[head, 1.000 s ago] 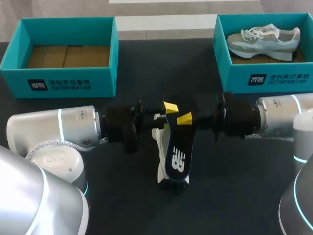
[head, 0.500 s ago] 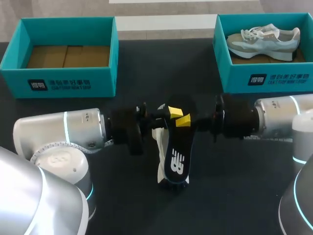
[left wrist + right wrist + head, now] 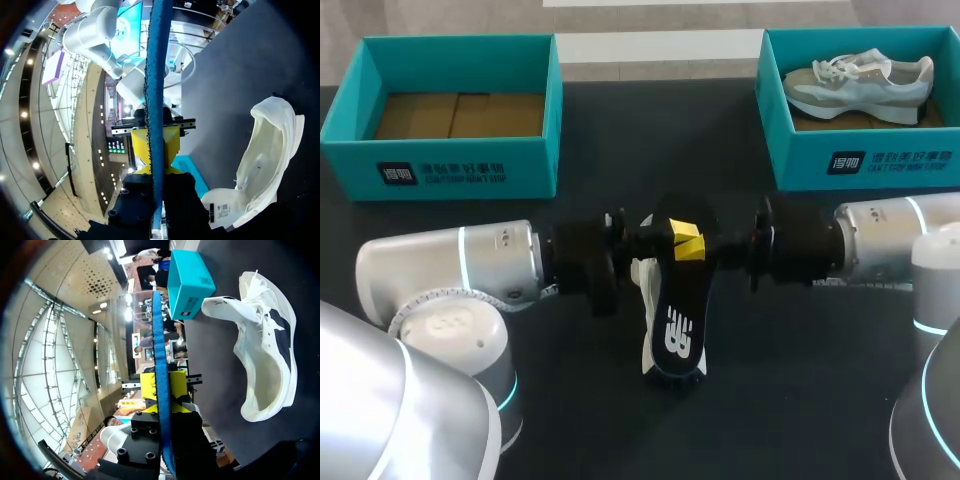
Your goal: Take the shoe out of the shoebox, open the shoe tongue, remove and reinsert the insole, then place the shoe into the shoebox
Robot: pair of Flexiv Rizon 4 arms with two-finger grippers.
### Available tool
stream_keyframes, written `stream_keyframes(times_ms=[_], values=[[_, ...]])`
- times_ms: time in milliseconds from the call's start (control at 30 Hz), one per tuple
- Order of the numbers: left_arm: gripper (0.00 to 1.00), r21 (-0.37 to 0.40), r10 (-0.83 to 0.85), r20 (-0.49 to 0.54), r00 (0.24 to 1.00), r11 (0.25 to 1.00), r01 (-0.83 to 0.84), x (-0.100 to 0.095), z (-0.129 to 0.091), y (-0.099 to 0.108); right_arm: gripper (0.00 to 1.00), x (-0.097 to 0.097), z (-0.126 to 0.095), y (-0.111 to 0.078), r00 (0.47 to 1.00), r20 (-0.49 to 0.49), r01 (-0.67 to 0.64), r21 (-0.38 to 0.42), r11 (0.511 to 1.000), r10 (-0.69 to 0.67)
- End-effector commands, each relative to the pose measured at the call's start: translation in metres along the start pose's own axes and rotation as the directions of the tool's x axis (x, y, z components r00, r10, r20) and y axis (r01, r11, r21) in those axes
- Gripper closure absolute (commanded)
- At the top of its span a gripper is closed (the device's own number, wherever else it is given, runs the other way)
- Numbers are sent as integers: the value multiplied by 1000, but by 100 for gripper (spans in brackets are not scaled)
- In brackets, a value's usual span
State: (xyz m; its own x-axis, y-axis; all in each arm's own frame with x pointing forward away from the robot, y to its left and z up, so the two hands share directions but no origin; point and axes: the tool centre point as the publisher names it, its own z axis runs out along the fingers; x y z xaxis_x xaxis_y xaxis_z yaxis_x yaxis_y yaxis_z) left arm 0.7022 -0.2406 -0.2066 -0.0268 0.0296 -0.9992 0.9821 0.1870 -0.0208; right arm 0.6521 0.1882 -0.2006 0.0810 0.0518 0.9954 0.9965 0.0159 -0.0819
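Left fingers (image 3: 141, 145) and right fingers (image 3: 180, 385), arms level and facing, both clamp the insole (image 3: 677, 320) over the shoe (image 3: 265, 375).

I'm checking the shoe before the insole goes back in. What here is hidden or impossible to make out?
Head view: the insole covers most of the white shoe, so its opening is hidden.
Both wrist views: the insole is edge-on, so neither face shows.
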Motion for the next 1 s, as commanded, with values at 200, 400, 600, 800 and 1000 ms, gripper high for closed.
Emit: stream_keyframes(times_ms=[200, 400, 600, 800, 1000], values=[[100, -11, -7, -5, 1000, 1000, 7, 6, 4, 3, 0, 0, 1, -2, 1000, 6, 11, -17, 1000, -11], [100, -10, -58, -26, 998, 998, 58, 7, -5, 5, 0, 0, -23, -7, 998, 54, 49, -67, 997, -45], [100, 12, -143, -56, 988, 989, 144, 9, -18, 4, 0, 1, -54, -1, 984, 121, 146, -103, 984, -133], [100, 25, -178, -69, 982, 983, 180, 12, -30, -1, 0, 1, -75, 6, 964, 151, 234, -101, 967, -218], [100, 37, -187, -69, 980, 981, 190, 14, -39, -3, 0, 2, -92, 9, 930, 288, 259, -76, 963, -227]])
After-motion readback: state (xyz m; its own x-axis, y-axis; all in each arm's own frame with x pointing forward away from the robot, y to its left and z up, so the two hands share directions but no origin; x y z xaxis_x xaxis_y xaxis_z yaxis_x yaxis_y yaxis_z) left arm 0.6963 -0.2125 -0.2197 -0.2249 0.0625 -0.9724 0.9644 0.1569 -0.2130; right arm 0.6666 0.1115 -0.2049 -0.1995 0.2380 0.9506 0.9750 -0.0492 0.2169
